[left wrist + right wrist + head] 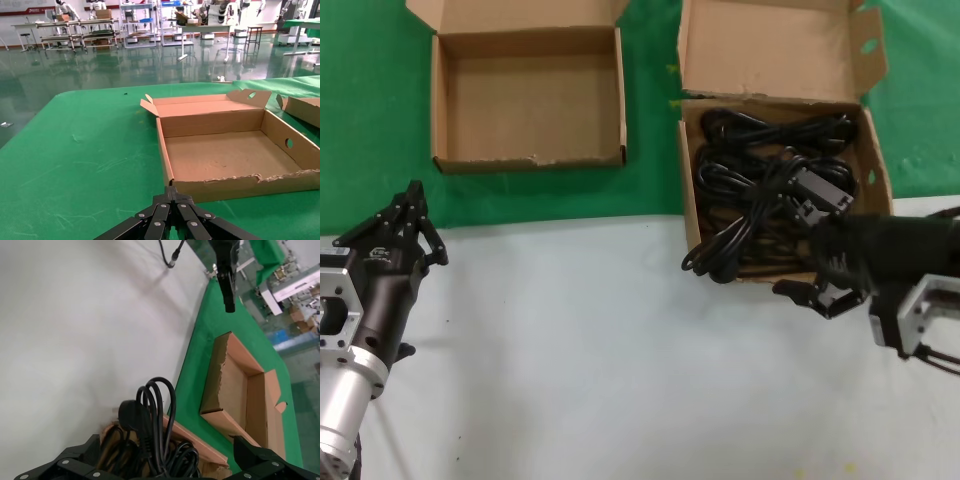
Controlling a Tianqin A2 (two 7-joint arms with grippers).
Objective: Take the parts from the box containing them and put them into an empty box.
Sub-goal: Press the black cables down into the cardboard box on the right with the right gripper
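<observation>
Counter (570, 350): pale grey-white near half, green covering (370, 130) on the far half.

On the green part, beyond the left end effector (412, 205): one empty box (528, 95), shallow, brown cardboard, flap folded back, ragged front rim.

Just beyond the right end effector (800, 292): the box containing them (775, 150), tall holed flap upright, straddling the green-grey boundary; the parts (770, 190) fill it, one cord loop spilling over its front-left corner onto the grey surface.
</observation>
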